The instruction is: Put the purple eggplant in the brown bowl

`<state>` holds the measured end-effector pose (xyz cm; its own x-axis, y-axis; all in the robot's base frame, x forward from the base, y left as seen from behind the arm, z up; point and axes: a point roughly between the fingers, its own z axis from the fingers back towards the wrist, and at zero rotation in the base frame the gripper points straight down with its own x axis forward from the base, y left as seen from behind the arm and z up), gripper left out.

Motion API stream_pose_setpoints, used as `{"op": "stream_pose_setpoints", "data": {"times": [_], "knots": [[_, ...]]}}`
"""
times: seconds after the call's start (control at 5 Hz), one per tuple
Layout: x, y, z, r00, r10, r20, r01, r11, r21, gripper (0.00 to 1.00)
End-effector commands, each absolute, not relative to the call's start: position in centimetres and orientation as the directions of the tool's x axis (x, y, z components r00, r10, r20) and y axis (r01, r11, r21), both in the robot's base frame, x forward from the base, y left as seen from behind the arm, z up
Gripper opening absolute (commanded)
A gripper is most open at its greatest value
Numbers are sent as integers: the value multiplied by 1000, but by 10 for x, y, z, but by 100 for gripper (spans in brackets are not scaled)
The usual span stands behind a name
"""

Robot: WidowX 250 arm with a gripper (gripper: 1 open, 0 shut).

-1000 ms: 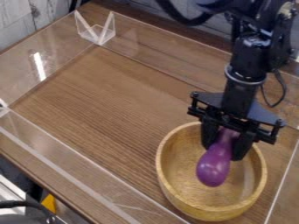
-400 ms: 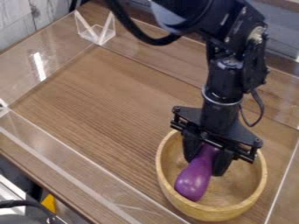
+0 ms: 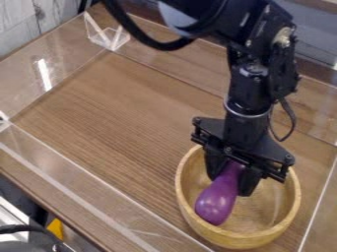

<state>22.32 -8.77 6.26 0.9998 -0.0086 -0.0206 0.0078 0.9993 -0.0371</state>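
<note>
The purple eggplant [image 3: 218, 197] hangs stem end up, its fat end low inside the brown bowl [image 3: 192, 212] at the front right of the table. My gripper [image 3: 237, 171] points straight down over the bowl and is shut on the eggplant's narrow upper end, with black fingers [image 3: 210, 163] on either side of it. Whether the eggplant's lower end touches the bowl's floor cannot be told.
The bowl stands on a wood-grain tabletop [image 3: 118, 108] ringed by low clear acrylic walls [image 3: 59, 162]. A small clear acrylic stand [image 3: 105, 30] sits at the back left. The arm's dark links rise above the bowl toward the top of the view.
The wrist has turned a little and the arm's upper links have swung into view. The eggplant, still gripped, now hangs slightly lower and further left in the bowl.
</note>
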Motion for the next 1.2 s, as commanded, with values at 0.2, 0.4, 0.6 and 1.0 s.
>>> {"op": "stream_pose_setpoints", "data": {"times": [0.2,0.4,0.6,1.0], "knots": [[242,-86,89,997,-40,67,44,997,-64,0],[236,-101,84,995,-58,79,64,996,-69,0],[231,-115,79,993,-77,87,83,994,-73,0],[229,-118,79,994,-73,82,79,995,-64,0]]}}
